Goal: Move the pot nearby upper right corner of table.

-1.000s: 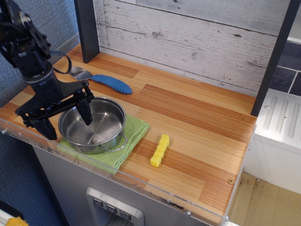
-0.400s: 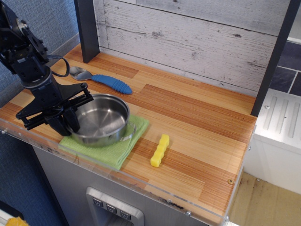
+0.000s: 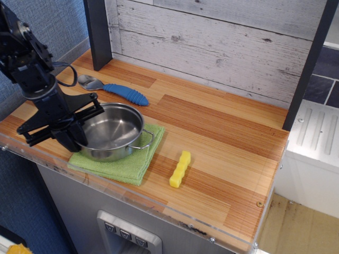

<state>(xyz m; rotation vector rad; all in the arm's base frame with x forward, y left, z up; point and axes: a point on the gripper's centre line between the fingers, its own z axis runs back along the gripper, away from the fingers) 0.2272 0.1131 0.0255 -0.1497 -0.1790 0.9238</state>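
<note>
The shiny steel pot (image 3: pixel 114 132) sits on a green cloth (image 3: pixel 130 164) at the front left of the wooden table (image 3: pixel 222 137). One wire loop handle points right. My black gripper (image 3: pixel 74 138) is at the pot's left side and shut on its left rim, with one finger inside the wall and one outside. The pot looks slightly raised or tilted off the cloth; I cannot tell if it is fully clear of it. The table's upper right corner lies near the dark post at the far right.
A spoon with a blue handle (image 3: pixel 124 94) lies behind the pot. A yellow ridged block (image 3: pixel 180 169) lies right of the cloth. A dark post (image 3: pixel 98 32) stands at the back left and another (image 3: pixel 310 63) at the right. A clear acrylic strip (image 3: pixel 159 203) runs along the front edge.
My gripper was open astride the pot's left rim; it has shut on the rim. The pot has shifted slightly up and right, and the cloth has moved a little with it.
</note>
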